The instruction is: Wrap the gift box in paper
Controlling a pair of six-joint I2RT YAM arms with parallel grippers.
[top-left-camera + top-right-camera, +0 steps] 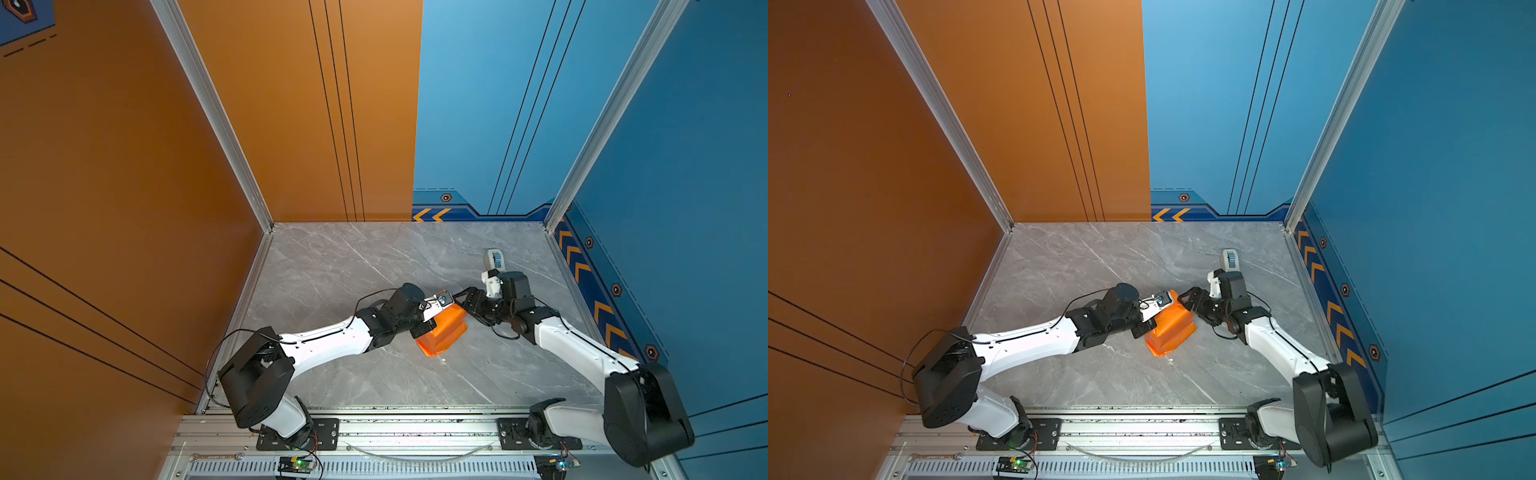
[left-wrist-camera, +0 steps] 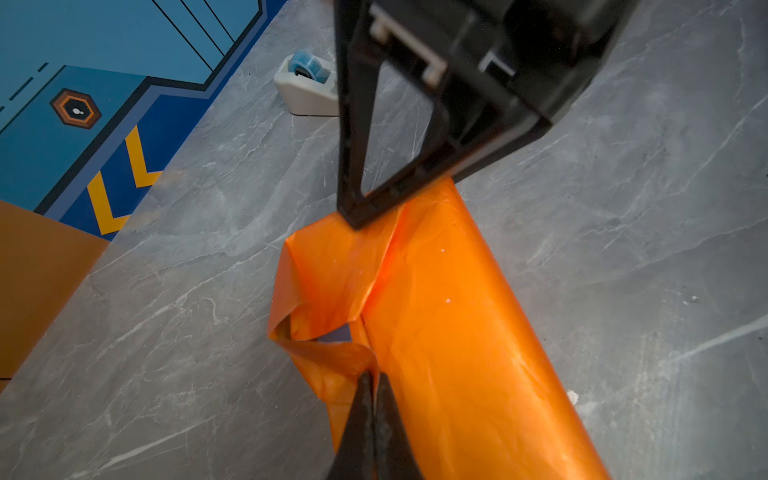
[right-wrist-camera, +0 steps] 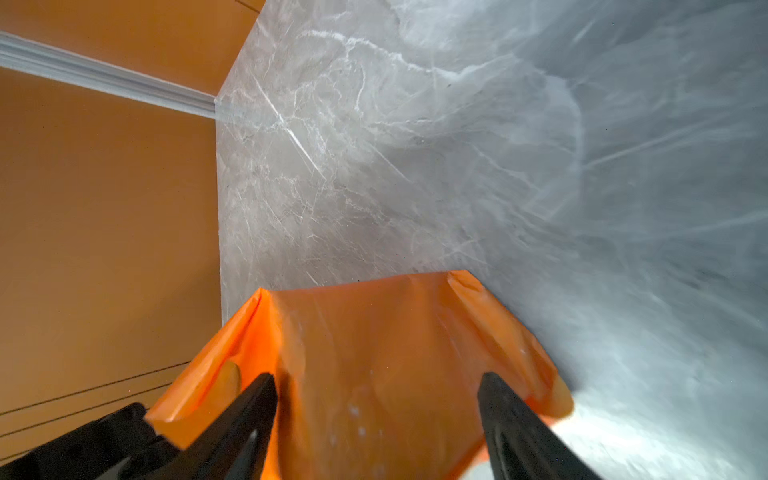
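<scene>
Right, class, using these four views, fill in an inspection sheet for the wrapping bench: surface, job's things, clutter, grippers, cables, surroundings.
Surface: grey marbled tabletop with pale veins.
Job's things: orange paper folded around the gift box, which shows only as a dark sliver at an open end fold.
Clutter: tape dispenser standing apart, behind the paper; spanner on the front rail.
Grippers: left gripper shut on the paper's end fold; right gripper open, jaws wide over the paper.
Cables: black cable looping loose at the tabletop's left edge.
Surroundings: orange wall; blue wall.
</scene>
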